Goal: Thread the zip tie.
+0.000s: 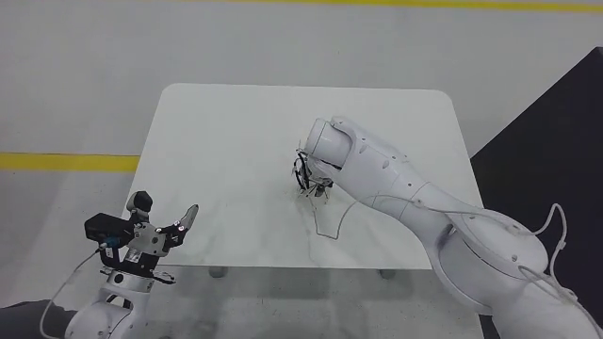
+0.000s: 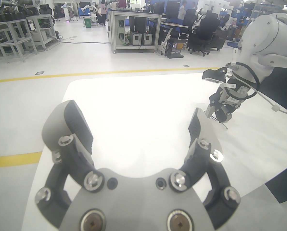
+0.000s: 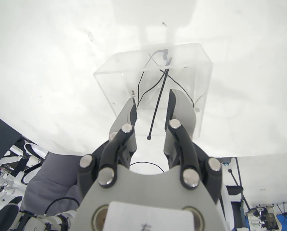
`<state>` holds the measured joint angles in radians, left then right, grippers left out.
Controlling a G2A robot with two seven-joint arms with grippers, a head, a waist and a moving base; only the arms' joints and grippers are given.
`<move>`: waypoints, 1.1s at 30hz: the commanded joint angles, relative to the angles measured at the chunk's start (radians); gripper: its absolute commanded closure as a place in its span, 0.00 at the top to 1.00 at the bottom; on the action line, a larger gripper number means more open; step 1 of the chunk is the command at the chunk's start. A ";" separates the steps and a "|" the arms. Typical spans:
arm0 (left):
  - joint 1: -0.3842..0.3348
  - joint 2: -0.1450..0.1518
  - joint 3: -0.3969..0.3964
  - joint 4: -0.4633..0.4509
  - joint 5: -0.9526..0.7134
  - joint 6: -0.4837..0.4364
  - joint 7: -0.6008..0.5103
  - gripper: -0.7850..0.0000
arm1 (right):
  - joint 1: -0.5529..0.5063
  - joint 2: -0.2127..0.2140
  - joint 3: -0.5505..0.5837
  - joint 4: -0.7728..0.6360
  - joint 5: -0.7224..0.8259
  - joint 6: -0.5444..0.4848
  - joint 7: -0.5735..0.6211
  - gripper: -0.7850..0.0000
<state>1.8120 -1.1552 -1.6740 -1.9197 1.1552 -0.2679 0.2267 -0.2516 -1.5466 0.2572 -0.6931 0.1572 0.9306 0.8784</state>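
Left gripper (image 1: 167, 207), lower left, fingers wide; right gripper (image 3: 153, 100), centre, fingers parted astride zip tie (image 3: 155, 114).

Table (image 1: 236, 132): the right gripper (image 3: 151, 96) is over the middle and the left gripper (image 2: 133, 108) at the near left corner, the two well apart. A stand (image 3: 124, 66) sits on the table under the right gripper. The zip tie (image 3: 158, 102) lies across the stand, between that gripper's fingers.
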 commanded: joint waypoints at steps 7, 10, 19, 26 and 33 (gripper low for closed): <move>0.000 0.000 0.000 0.000 0.000 0.000 0.000 1.00 | 0.008 -0.036 -0.005 0.060 -0.013 -0.027 0.019 0.25; 0.000 0.000 0.000 0.000 0.000 0.000 0.000 1.00 | 0.008 -0.047 -0.006 0.087 -0.018 -0.032 0.025 0.23; 0.000 0.000 0.000 0.000 0.000 0.000 0.000 1.00 | 0.015 -0.081 -0.004 0.156 -0.030 -0.034 0.043 0.15; 0.000 0.000 0.000 0.000 0.000 0.000 0.000 1.00 | 0.020 -0.104 0.002 0.207 -0.032 -0.042 0.053 0.00; 0.000 0.000 0.000 0.000 0.000 0.000 0.000 1.00 | 0.067 -0.099 0.030 0.199 -0.015 -0.153 0.164 0.00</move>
<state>1.8120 -1.1552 -1.6740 -1.9197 1.1552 -0.2679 0.2267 -0.1972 -1.6512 0.2811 -0.4842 0.1368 0.8187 0.9988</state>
